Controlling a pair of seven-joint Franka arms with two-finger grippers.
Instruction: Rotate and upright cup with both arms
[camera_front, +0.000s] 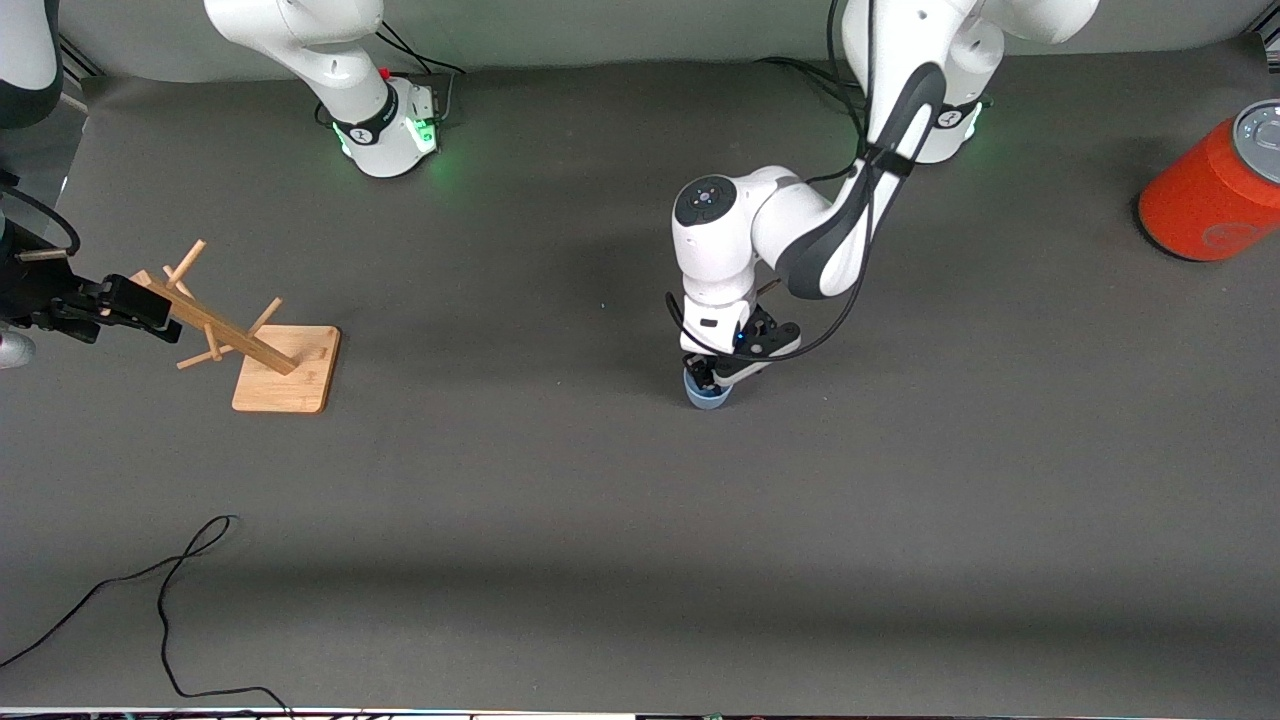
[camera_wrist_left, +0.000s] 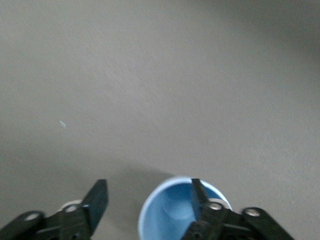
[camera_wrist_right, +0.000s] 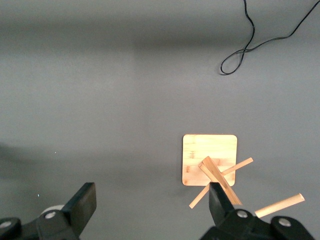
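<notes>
The front view looks down from high across the table (camera_front: 640, 560), facing both arm bases along its top edge and taking in the whole surface from the wooden rack (camera_front: 255, 340) to the orange can (camera_front: 1215, 190). The left wrist view sits close above the table, looking straight down past the left gripper (camera_wrist_left: 150, 200) into the blue cup (camera_wrist_left: 170, 215), which the front view also shows. The right wrist view looks down from higher up, sharing the rack and the black cable (camera_wrist_right: 260, 40) with the front view.
</notes>
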